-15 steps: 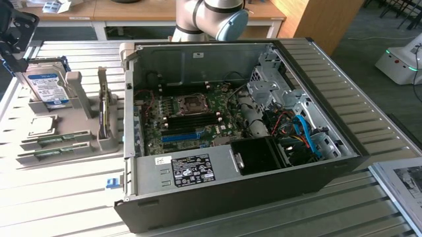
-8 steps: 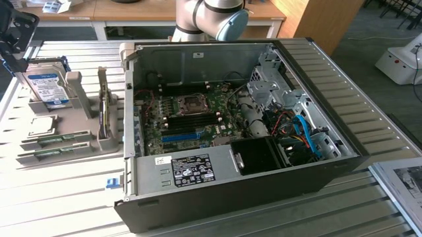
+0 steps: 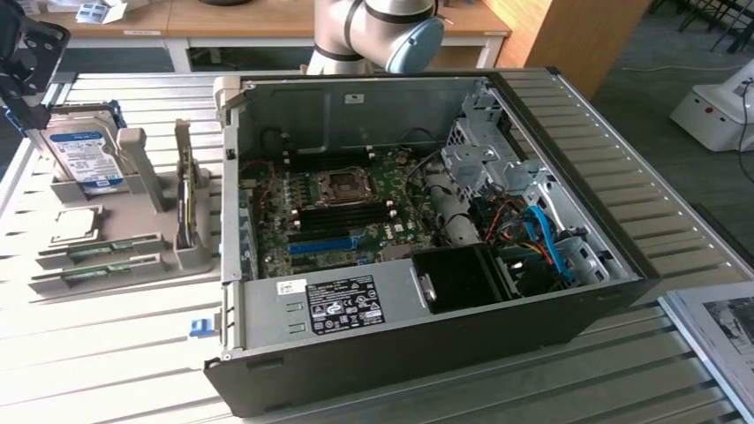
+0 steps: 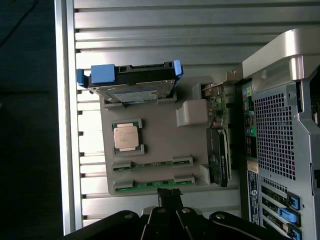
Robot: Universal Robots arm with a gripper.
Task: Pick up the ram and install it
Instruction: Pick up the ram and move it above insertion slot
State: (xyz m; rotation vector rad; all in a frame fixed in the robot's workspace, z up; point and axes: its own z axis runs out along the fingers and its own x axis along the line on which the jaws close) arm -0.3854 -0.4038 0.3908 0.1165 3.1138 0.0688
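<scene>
Two ram sticks lie side by side in slots of a grey holder tray [image 4: 160,145]; the one nearer my fingers is the ram [image 4: 152,184], the other is a second ram stick [image 4: 152,164]. In the exterior view the ram [image 3: 94,275] lies at the tray's front. My gripper [image 4: 169,194] hangs above the tray's ram end, shut and holding nothing, its dark fingertips together just beside the nearer stick. Its dark body [image 3: 21,93] shows high at the exterior view's left edge.
On the tray are also a silver processor [image 4: 126,136], a blue-labelled hard drive [image 4: 131,82] standing on edge and a dark card [image 4: 218,157]. The open computer case [image 3: 554,309] lies to the exterior view's right, its motherboard [image 3: 335,212] exposed.
</scene>
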